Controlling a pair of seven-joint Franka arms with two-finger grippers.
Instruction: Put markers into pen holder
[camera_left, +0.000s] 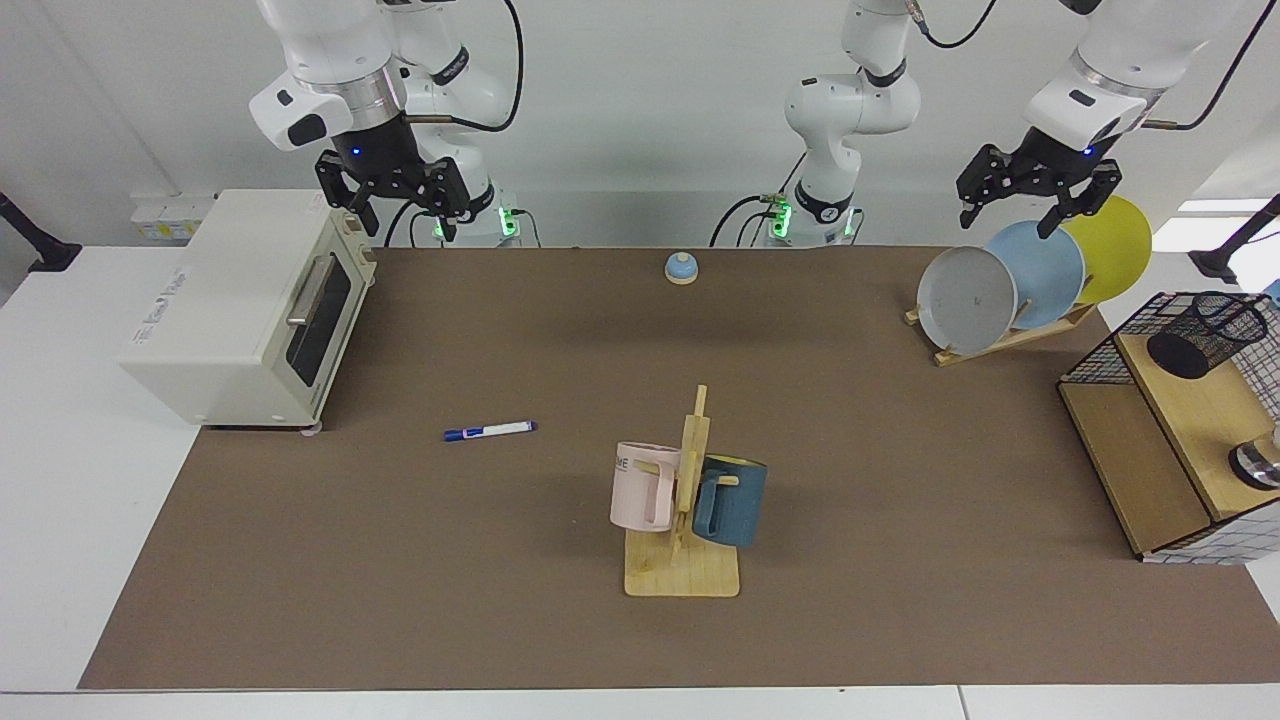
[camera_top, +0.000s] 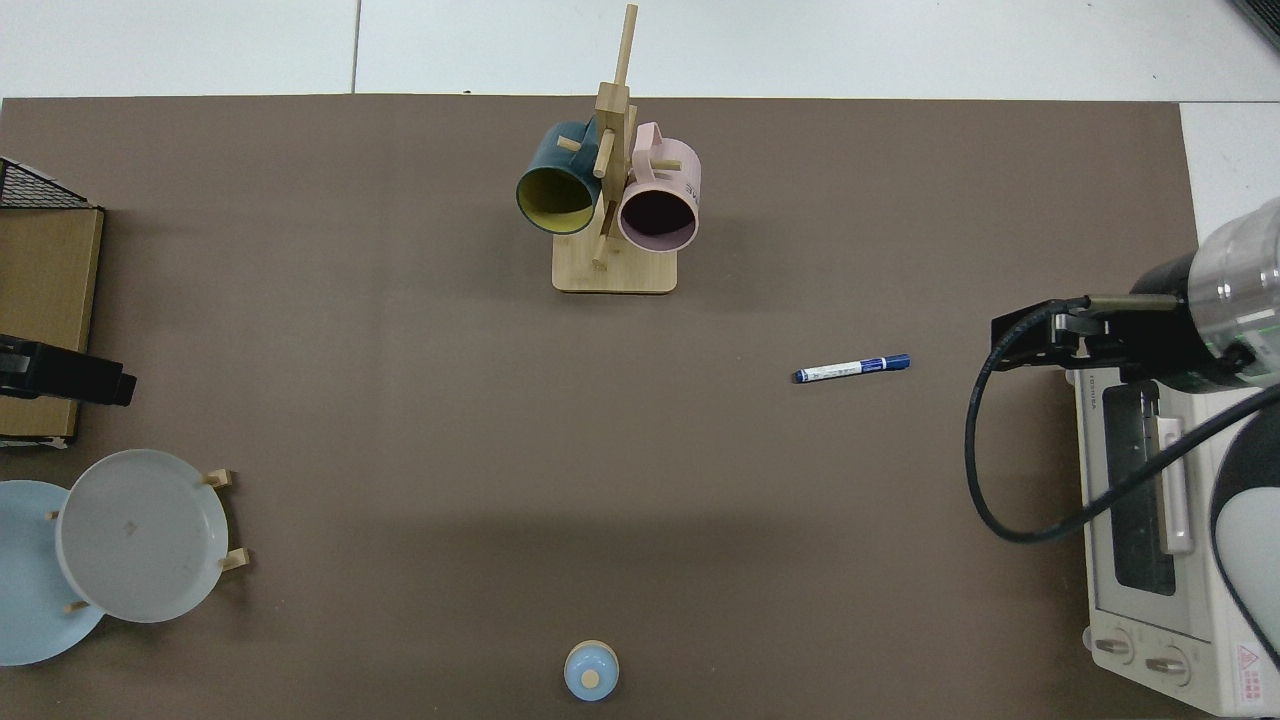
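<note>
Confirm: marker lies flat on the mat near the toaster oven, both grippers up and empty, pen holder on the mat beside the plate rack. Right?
Not quite. The facing view shows the pen holder on the wooden shelf of the wire frame, not the mat. The rest holds: marker, left gripper, right gripper.

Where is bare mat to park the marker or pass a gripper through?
Bare mat lies between the marker, mug tree and bell, and from the mug tree to the wire shelf. Crowded: plate rack under the left gripper, toaster oven under the right gripper.

Facing camera across the table (camera_left: 400, 600), top camera overhead, both sharing its mat.
</note>
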